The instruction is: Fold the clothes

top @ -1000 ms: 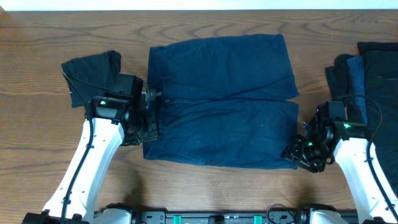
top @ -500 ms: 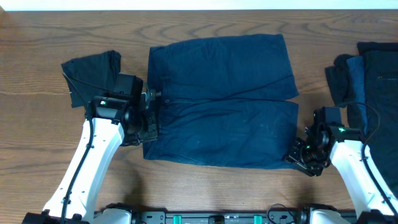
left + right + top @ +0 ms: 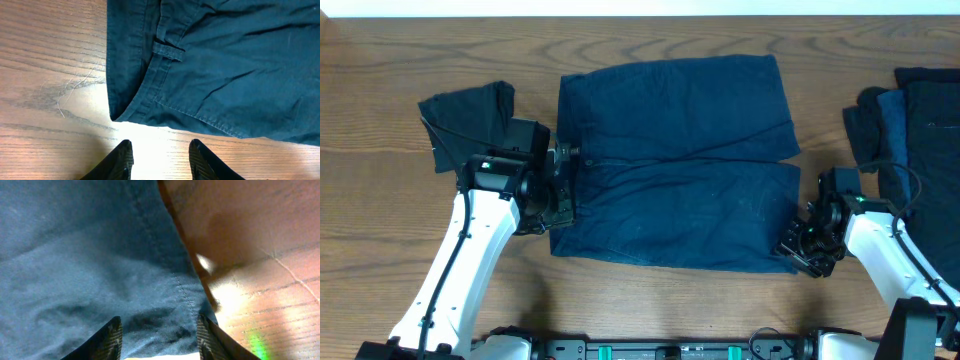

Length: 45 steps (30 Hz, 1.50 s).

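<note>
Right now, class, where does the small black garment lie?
Overhead view: the small black garment lies on the table's left side, left of the spread navy shorts and apart from them.

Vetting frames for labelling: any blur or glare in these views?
Overhead: sharp, evenly lit, navy garment crisp. Left wrist: sharp, with bright glare on the table below the waistband. Right wrist: soft focus, hem stitching blurred, glare patches and a green tint on the wood.

There is one big blue cloth (image 3: 675,165), one small dark cloth (image 3: 470,120), one heap of dark clothes (image 3: 915,120) and two robot arms (image 3: 470,240) (image 3: 885,262).
</note>
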Available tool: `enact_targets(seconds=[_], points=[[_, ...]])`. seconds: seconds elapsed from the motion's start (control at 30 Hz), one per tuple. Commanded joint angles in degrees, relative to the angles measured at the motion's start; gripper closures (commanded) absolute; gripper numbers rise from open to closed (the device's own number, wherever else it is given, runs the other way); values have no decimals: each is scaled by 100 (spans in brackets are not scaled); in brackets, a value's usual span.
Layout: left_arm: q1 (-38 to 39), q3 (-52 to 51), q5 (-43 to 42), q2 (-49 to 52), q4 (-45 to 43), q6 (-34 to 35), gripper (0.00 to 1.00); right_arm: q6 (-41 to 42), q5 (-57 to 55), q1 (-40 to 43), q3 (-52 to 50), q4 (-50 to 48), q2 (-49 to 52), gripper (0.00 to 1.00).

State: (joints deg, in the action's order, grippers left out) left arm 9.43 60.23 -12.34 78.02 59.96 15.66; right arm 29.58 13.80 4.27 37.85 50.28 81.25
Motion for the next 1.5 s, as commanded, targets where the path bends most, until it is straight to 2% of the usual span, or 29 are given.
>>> enact_targets(seconds=[0.0, 0.4, 0.97, 1.17, 1.37, 1.47], points=[[-9, -90, -50, 22, 28, 7, 61, -7, -48, 68, -24, 111, 50, 50], [-9, -90, -48, 22, 22, 7, 61, -352, -50, 208, 179, 881, 50, 43], [-9, -90, -48, 22, 22, 7, 61, 643, -7, 203, -293, 321, 50, 45], [-9, -90, -48, 22, 22, 7, 61, 664, -9, 205, -389, 83, 50, 46], [-9, -90, -48, 22, 22, 7, 61, 664, -7, 203, -393, -138, 50, 53], [-9, -90, -48, 22, 20, 7, 61, 662, -11, 205, -393, -245, 50, 50]])
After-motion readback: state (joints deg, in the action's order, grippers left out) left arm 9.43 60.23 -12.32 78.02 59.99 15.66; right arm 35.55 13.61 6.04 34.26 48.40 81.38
